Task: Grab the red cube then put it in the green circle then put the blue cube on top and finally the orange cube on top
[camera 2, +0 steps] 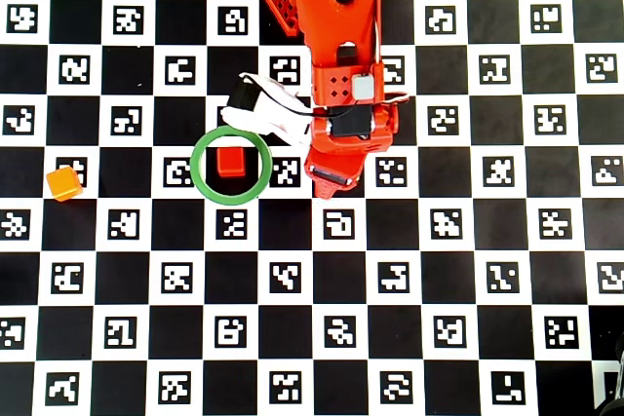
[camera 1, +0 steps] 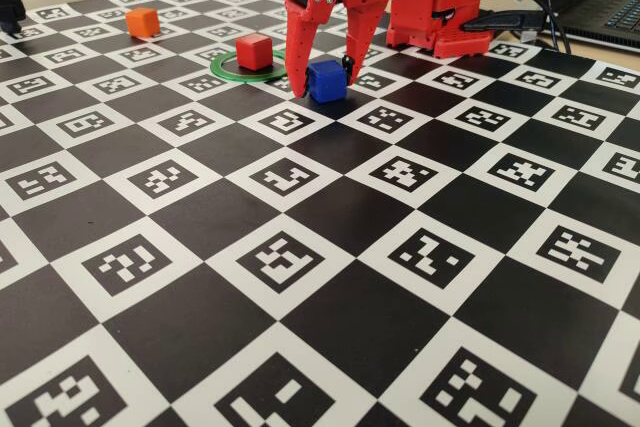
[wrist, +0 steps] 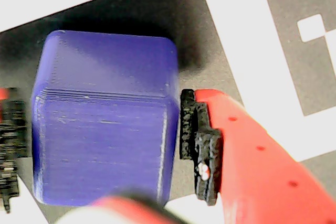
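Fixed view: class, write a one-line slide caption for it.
The open hand straddles the blue cube beside the green circle holding the red cube; the orange cube waits behind.

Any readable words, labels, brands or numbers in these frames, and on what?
None.
The board carries only square black-and-white marker patterns, no letters or digits.
The blue cube, red cube, orange cube and green circle are plain.
No marking is legible on the arm or gripper.
The laptop at the fixed view's edge shows nothing legible.
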`<state>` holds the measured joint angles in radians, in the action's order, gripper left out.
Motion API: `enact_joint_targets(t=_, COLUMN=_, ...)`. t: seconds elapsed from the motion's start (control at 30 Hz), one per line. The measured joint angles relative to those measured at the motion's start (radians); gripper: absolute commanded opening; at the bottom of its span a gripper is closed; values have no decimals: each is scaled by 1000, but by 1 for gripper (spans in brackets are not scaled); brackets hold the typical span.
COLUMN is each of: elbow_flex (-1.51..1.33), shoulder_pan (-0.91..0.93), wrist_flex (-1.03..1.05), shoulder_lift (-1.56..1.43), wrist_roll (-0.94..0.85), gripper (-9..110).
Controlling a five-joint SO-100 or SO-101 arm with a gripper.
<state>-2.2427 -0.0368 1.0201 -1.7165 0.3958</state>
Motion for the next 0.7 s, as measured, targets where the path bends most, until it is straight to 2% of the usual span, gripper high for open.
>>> enact_joint_targets(t=0.17, elbow_flex=0, shoulder_pan=2, wrist_flex=-6, shoulder_lift=0, wrist_roll=-2, gripper=11)
enact_joint_targets(t=0.4, elbow_flex=0, shoulder_pan=9, wrist_flex=-12, shoulder_lift=0, wrist_roll=21, gripper=8)
enact_joint_targets(t=0.7, elbow_flex=123, shoulder_pan=9, wrist_flex=172, shoulder_lift=0, wrist_roll=-15, gripper=5)
